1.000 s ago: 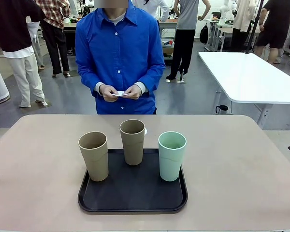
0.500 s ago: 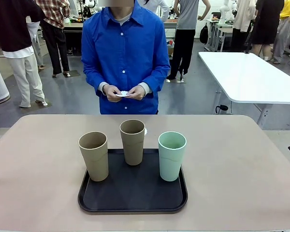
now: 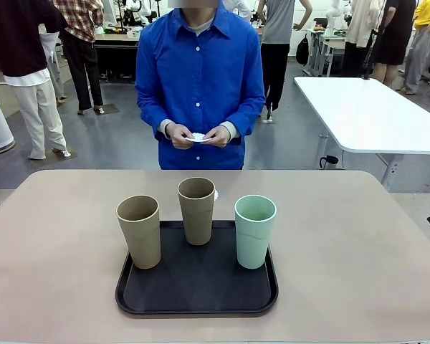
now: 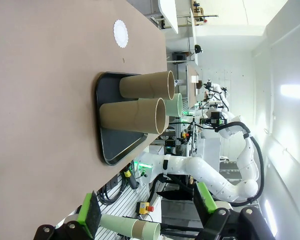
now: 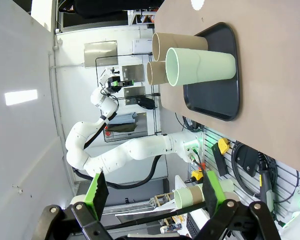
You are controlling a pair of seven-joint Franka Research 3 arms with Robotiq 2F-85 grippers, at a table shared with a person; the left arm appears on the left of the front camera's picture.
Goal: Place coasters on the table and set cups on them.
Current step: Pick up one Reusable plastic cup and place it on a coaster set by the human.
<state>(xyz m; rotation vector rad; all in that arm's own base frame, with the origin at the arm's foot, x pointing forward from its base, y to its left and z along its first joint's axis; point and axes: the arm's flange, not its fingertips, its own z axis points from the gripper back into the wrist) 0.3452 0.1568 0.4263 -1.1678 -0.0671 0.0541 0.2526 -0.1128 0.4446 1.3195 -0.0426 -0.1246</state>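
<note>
My front camera looked across the table (image 3: 344, 244) toward the person (image 3: 201, 79). Both wrist cameras sat well back, rolled sideways, sharing the tray (image 4: 112, 145).

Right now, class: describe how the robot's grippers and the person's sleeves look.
The left gripper and right gripper: black two-finger frames with bolted joints, bright green pads inside each finger. The person's sleeves are long and bright blue, with pale cuffs showing at the wrists.
</note>
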